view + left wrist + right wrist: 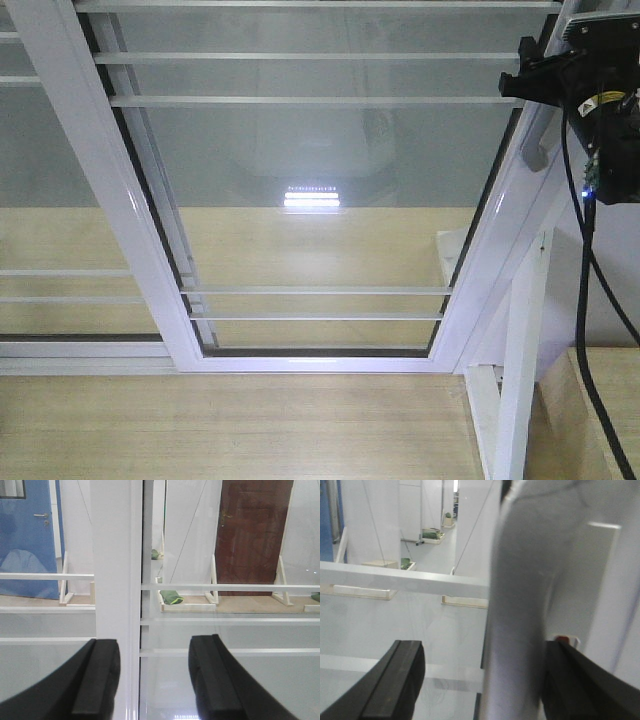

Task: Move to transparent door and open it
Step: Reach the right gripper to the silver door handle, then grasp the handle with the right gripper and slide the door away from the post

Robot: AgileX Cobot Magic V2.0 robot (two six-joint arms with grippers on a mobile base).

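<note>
The transparent door (pixel 320 180) fills the front view: clear glass in a white frame with thin white bars. Its curved grey pull handle (pixel 536 150) sits on the right stile. My right gripper (pixel 522 75) is at the top right, against that stile. In the right wrist view the right gripper (pixel 485 680) is open, and the grey handle (pixel 520 605) stands between its fingers, close to the right finger (pixel 575 680). My left gripper (pixel 155 680) is open and empty, facing a white stile (pixel 115 580) that stands next to its left finger (pixel 95 680). The left gripper is out of the front view.
A barred glass panel without a handle (pixel 50 200) adjoins on the left. A white post (pixel 520 350) and a wooden box (pixel 595 420) stand at the lower right. A black cable (pixel 585 300) hangs from the right arm. Beyond the glass are a blue door (pixel 25 530) and a brown door (pixel 255 530).
</note>
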